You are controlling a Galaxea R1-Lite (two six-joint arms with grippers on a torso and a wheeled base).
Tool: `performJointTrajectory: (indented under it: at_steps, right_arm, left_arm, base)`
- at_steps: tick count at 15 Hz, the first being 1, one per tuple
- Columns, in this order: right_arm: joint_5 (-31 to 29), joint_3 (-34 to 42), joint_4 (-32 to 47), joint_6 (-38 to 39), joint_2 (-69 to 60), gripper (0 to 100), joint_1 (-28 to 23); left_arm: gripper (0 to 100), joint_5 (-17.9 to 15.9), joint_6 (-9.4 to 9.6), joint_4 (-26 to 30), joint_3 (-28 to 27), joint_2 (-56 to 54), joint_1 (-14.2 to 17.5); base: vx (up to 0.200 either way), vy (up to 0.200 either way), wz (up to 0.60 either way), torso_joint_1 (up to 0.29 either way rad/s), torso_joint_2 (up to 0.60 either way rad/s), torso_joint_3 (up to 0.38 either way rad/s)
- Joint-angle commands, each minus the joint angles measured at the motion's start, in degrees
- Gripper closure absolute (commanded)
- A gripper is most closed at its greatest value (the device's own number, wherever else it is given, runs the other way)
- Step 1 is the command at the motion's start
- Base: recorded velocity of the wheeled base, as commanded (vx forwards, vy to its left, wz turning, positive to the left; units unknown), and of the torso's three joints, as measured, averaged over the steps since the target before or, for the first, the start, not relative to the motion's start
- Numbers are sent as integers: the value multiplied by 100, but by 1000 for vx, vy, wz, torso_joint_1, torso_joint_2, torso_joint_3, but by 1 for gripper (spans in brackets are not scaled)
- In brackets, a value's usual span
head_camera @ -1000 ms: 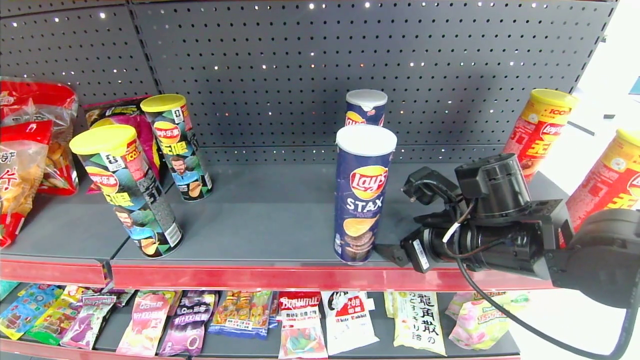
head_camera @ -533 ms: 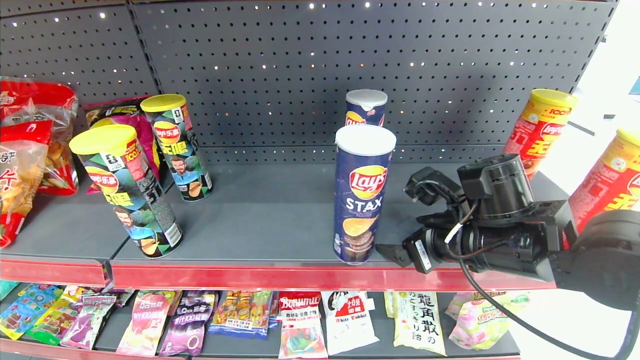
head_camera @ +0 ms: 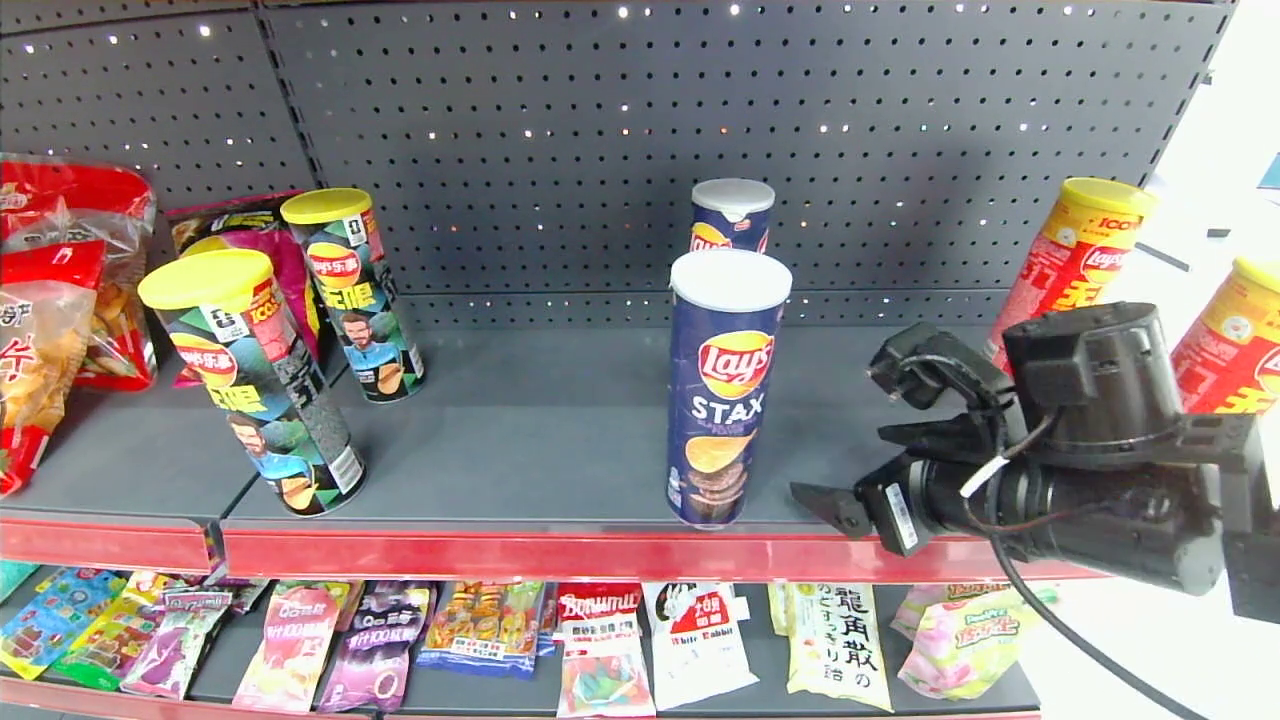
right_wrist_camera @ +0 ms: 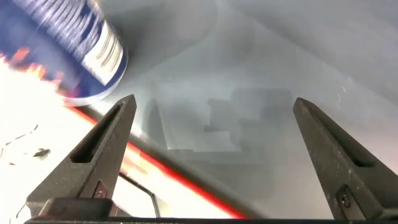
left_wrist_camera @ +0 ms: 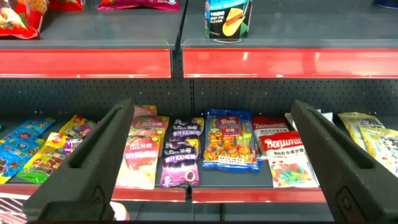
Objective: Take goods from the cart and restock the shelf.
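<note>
A tall blue chips can (head_camera: 725, 390) stands upright near the front edge of the grey shelf (head_camera: 540, 430). A second blue can (head_camera: 733, 213) stands behind it by the pegboard. My right gripper (head_camera: 825, 500) hovers just right of the front can at the shelf's red lip, apart from the can. In the right wrist view this gripper (right_wrist_camera: 214, 102) is open with nothing between its fingers, and the blue can (right_wrist_camera: 81, 43) lies off to one side. My left gripper (left_wrist_camera: 211, 104) is open and empty, facing the lower shelf of snack bags (left_wrist_camera: 230, 146).
Two dark cans with yellow lids (head_camera: 250, 380) (head_camera: 350, 290) stand at the left, with red snack bags (head_camera: 60, 290) beyond them. Red cans (head_camera: 1080, 260) (head_camera: 1225, 345) stand at the right, behind my right arm. Bare shelf lies between the dark cans and the blue ones.
My right arm has drawn back to the right, widening the gap to the front blue can. The can has stayed put on the shelf.
</note>
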Motion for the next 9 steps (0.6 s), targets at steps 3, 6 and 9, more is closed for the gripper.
performJointTrajectory:
  at_steps: [3, 6, 9]
  right_arm:
    - [-149, 852, 18, -10, -1514, 0, 334]
    - [-281, 1757, 53, -98, -2788, 0, 563]
    - [-764, 2785, 80, -195, -4054, 0, 501]
  left_arm:
    - [0, 1, 2, 0, 1, 0, 0]
    - [0, 1, 2, 0, 1, 0, 0]
    - [0, 1, 2, 0, 1, 0, 0]
  base:
    - [0, 0, 0, 0, 0, 0]
    - [0, 0, 0, 0, 0, 0]
    - [0, 0, 0, 0, 0, 0]
